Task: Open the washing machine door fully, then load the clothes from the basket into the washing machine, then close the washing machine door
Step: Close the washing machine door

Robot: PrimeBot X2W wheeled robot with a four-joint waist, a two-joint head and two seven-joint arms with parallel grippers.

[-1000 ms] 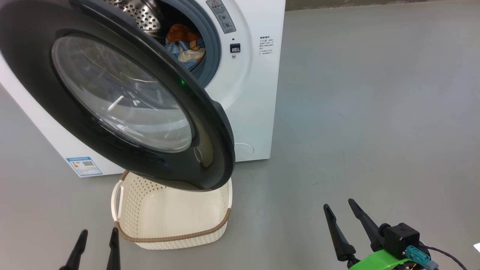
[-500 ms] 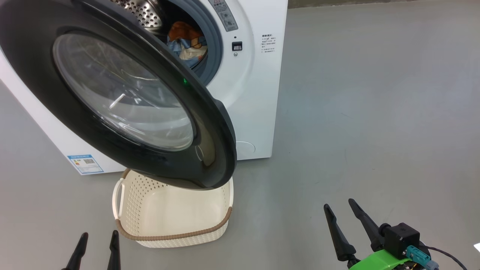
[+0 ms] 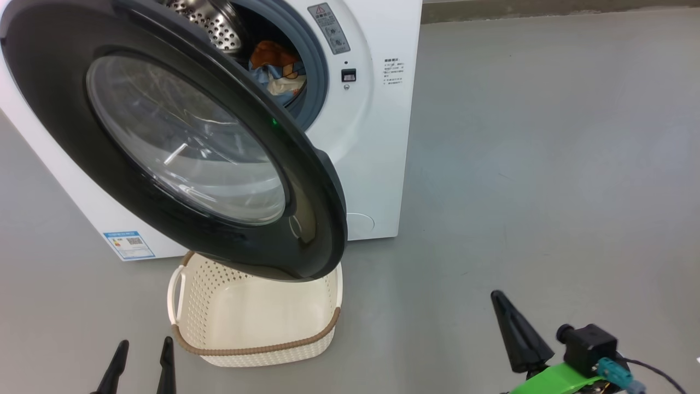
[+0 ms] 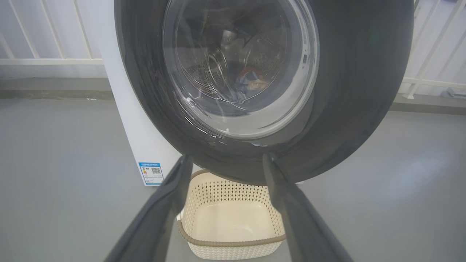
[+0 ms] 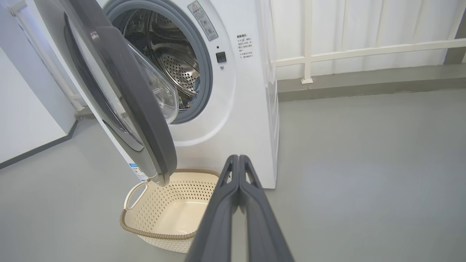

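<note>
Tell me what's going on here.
A two-armed robot is doing laundry. The clothes lie inside the washer, the basket on the floor is empty, and the door stands open above it. Neither gripper touches anything: the left gripper is open, the right gripper is shut on nothing. Closing the door is what's left.
</note>
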